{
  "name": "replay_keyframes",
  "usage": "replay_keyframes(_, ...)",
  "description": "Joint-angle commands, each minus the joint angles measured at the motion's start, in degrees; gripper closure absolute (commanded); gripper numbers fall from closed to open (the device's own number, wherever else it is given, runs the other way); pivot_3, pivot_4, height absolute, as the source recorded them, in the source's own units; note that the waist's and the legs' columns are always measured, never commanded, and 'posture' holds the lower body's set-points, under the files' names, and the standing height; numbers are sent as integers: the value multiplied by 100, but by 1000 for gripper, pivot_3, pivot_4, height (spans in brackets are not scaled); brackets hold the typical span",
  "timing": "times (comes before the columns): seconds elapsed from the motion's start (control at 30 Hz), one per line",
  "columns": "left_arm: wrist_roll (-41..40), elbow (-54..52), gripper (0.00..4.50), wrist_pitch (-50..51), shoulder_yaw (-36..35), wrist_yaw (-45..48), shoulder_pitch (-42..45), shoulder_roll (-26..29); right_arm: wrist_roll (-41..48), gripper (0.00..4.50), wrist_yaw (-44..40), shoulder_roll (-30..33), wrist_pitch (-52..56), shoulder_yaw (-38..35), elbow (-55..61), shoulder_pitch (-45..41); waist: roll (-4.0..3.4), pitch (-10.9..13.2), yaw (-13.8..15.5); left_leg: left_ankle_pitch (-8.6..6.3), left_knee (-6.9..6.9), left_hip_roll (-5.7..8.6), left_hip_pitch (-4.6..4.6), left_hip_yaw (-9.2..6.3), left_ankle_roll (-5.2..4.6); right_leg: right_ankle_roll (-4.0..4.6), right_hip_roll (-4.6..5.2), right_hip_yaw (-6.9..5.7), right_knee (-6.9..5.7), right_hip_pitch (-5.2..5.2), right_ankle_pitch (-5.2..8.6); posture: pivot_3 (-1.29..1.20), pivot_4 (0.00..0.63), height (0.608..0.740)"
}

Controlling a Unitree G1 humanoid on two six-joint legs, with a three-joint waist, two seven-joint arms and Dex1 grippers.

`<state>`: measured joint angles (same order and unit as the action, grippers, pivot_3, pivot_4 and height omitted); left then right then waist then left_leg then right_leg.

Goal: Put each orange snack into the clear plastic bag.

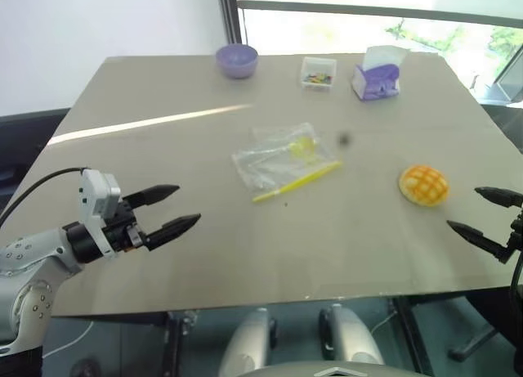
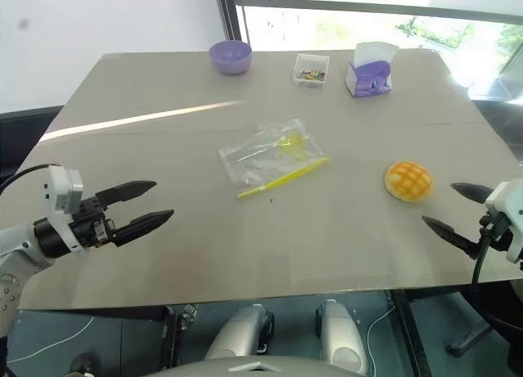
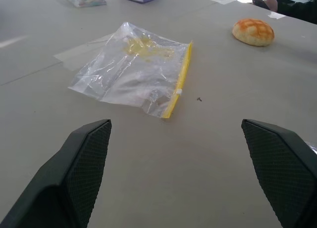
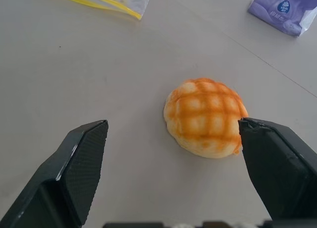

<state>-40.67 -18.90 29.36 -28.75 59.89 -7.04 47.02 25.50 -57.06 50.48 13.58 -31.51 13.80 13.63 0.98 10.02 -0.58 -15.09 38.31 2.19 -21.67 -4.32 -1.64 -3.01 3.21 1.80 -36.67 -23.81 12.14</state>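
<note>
A round, grid-topped orange-yellow bun [image 1: 423, 185] is flanked by the wide-spread, empty right gripper [image 1: 484, 213]; the left gripper [image 1: 172, 208], equally wide, is aimed at the crinkly clear plastic bag [image 1: 282, 158].

Silver arms, blk cables — left gripper [image 1: 180, 207] blk.

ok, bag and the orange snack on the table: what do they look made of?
clear plastic bag: thin see-through plastic film, glossy and crinkled, with an opaque yellow zip strip along one edge.
orange snack: looks like a baked bun or a soft foam replica; matte orange-yellow dome with a darker criss-cross grid. Which of the two cannot be told.
</note>
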Motion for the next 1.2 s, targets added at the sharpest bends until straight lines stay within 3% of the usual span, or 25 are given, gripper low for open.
replay_keyframes(0.03,-22,-69,47,-143,-118,42,76,92,87,0,7,117,80,-198,242,-46,0,0,0,0,0,0,0,0,0,0,0,0,0,0,0,0,150,740)
replay_keyframes(0.73,-434,-205,47,474,60,-674,506,-137,259,0,290,-206,375,643,901,-701,-3,3,-3,-1,-1,0,-5,-8,-1,0,2,-8,6,-1,-2,0,150,740)
replay_keyframes(0.83,-961,-281,47,1283,105,-1269,704,-174,224,0,438,-382,401,1150,1175,-988,-3,4,-2,-1,-1,-1,-5,-10,-1,-3,2,-10,6,-1,-4,0,150,740)
replay_keyframes(0.97,-2157,9,47,3528,386,-2882,1573,-200,-163,0,633,-668,366,2200,1393,-1609,0,8,-6,-1,2,-1,-8,-25,-1,-28,0,-23,4,-1,-14,0,150,740)
replay_keyframes(1.2,-3441,1417,47,4967,369,-5025,2925,-1306,-369,0,776,-1064,315,3038,1515,-2159,1,8,5,0,1,22,-11,-43,3,-4,-9,-36,-3,-4,-29,0,150,740)
